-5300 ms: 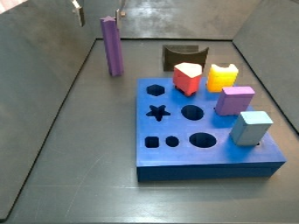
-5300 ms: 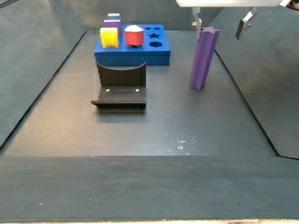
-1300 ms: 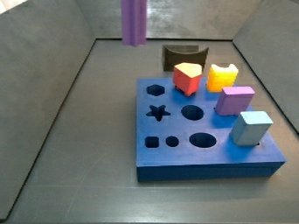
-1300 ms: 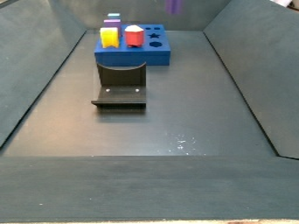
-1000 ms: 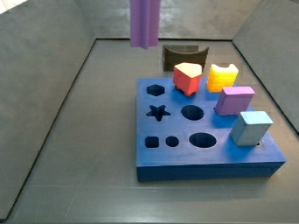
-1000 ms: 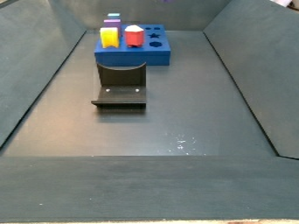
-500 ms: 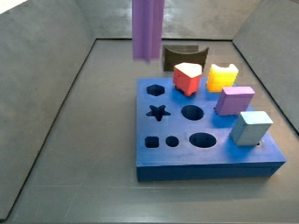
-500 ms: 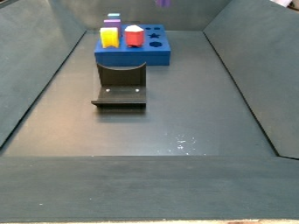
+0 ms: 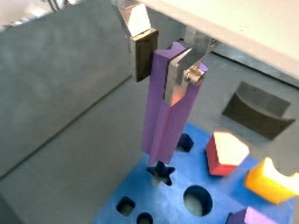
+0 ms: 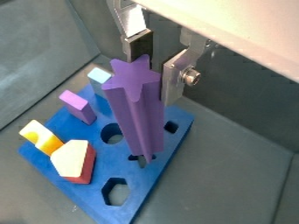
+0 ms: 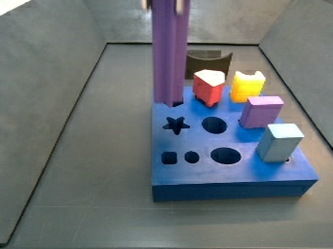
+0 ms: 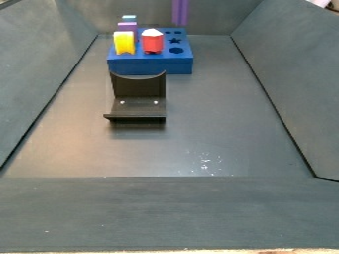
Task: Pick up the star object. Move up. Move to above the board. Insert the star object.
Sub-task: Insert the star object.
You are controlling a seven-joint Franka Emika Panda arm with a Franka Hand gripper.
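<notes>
My gripper is shut on the top of the star object, a tall purple prism that hangs upright. The silver fingers clamp its star-shaped head in both wrist views, with the gripper directly above the board. In a side view the star object hangs over the far left part of the blue board, its lower end above and just behind the star hole. In a wrist view its tip lines up with the star hole. Its lower end also shows in a side view.
On the board stand a red piece, a yellow piece, a lilac cube and a light blue block. The dark arch-shaped fixture stands beyond the board, also seen in a side view. Grey walls enclose the floor.
The gripper has carried the star object from the back left floor up and across over the board, and over the last half second it has come lower toward the star hole.
</notes>
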